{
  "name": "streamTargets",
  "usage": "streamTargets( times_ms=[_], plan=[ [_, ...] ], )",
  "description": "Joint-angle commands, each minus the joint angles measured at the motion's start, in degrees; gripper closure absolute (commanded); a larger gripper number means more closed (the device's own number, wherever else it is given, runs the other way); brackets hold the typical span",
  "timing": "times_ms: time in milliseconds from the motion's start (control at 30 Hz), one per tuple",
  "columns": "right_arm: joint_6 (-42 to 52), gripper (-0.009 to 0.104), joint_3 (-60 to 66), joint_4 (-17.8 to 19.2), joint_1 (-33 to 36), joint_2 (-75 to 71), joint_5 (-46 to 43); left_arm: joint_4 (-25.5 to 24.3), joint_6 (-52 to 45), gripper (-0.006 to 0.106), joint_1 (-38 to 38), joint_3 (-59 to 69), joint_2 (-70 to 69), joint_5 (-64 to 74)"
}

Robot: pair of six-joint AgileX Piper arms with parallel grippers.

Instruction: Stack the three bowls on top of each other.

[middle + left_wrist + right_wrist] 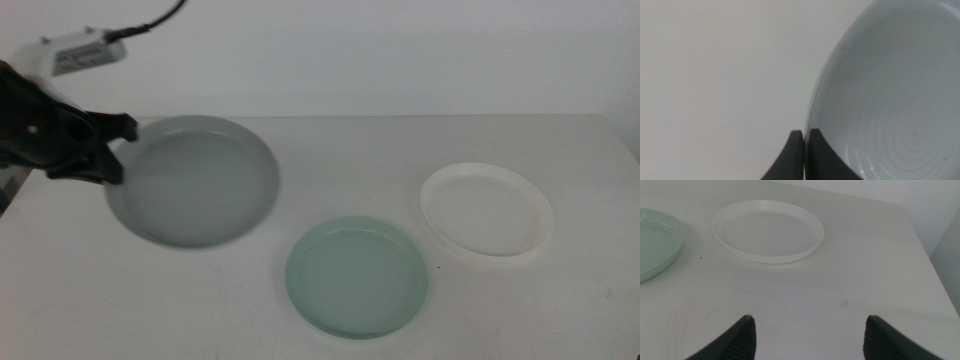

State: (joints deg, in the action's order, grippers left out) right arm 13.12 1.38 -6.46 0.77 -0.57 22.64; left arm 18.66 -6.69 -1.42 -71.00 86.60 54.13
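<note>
— What is the left gripper (112,150) doing?

— It comes in from the left side of the middle view and has its jaws pinched on the rim of the grey-blue bowl (192,180). In its own wrist camera the left gripper (805,150) shows two dark jaws nearly together, with only the thin edge of the grey-blue bowl (890,95) between them.

— Is that bowl on the table (330,150)?

— The middle view shows a soft shadow under its near edge, so it looks raised or tilted, but I cannot tell for sure.

— And the other arm?

— The right gripper (807,335) is out of the middle view. Its wrist camera shows the jaws spread wide, holding nothing, over bare table (850,280).

— Where are the other bowls?

— The mint green bowl (357,276) lies near the front centre, and the white bowl (487,211) sits to its right, close but apart. The right wrist view has the white bowl (768,230) whole and only an edge of the mint green bowl (657,242); the left wrist view shows neither.
</note>
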Motion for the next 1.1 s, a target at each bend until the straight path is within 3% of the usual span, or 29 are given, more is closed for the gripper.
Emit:
streamTargets(
  times_ms=[0,300,467,933,1067],
  plan=[
    [0.5,0.04,-0.2,0.2,-0.2,-1.5,-4.3,2.6,1.3,0.1,3.0,-0.1,-2.9,-3.0],
    [0.5,0.04,-0.2,0.2,-0.2,-1.5,-4.3,2.8,7.1,0.1,18.1,-0.1,1.5,-10.5],
    [0.5,0.04,-0.2,0.2,-0.2,-1.5,-4.3,3.8,8.5,0.1,22.9,-0.1,6.6,-14.5],
    [0.5,0.04,-0.2,0.2,-0.2,-1.5,-4.3,8.7,6.7,0.1,25.1,-0.1,16.6,-16.2],
    [0.5,0.04,-0.2,0.2,-0.2,-1.5,-4.3,9.7,5.1,0.094,25.1,-0.1,17.5,-16.3]
  ],
)
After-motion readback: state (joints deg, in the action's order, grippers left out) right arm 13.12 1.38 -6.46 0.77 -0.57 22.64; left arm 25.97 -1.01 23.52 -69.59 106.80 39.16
